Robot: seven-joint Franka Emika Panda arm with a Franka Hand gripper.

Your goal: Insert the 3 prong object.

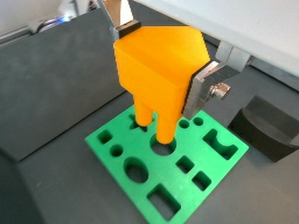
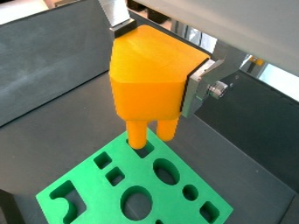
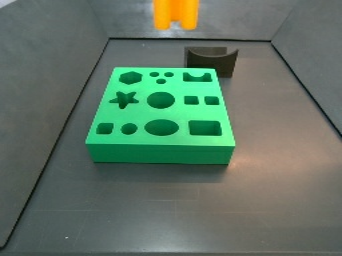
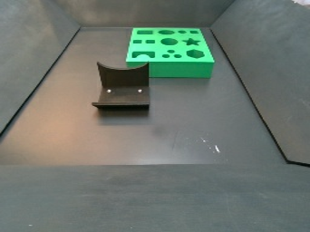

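The 3 prong object [image 1: 158, 66] is a bright orange-yellow block with short parallel prongs pointing down. My gripper [image 1: 162, 59] is shut on its body, with one silver finger [image 1: 201, 87] on each side. Both wrist views show this; in one the object [image 2: 152, 74] sits in the gripper [image 2: 160, 58]. The prongs hang above the green block [image 1: 163, 166] near its small round holes, apart from it. In a side view only the object's lower part [image 3: 177, 12] shows at the frame's top, above the green block [image 3: 160, 110]; the gripper is out of view there.
The green block [image 4: 169, 52] has several shaped holes: star, hexagon, circles, squares. A dark grey fixture with a curved top [image 3: 211, 60] stands on the floor beside the block's far end, also in another side view [image 4: 121, 88]. Dark walls enclose the floor.
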